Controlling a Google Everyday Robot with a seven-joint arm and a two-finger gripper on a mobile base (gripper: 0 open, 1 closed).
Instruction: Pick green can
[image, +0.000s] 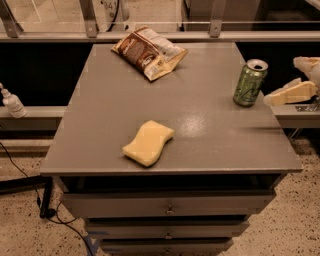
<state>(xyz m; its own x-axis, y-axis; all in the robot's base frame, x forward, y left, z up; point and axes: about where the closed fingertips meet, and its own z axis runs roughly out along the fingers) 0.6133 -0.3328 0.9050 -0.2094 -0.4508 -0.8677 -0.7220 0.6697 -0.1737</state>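
Observation:
The green can (249, 83) stands upright near the right edge of the grey table (200, 125); it has a green body with pale markings and a silver top. My gripper (283, 80) comes in from the right edge of the view, just right of the can and apart from it. Its pale fingers (292, 93) are spread open and hold nothing.
A yellow sponge (148, 143) lies near the table's front middle. A brown snack bag (149, 52) lies at the back middle. Drawers (167, 207) sit below the tabletop. A white bottle (11, 102) stands on a ledge at the left. A railing runs behind the table.

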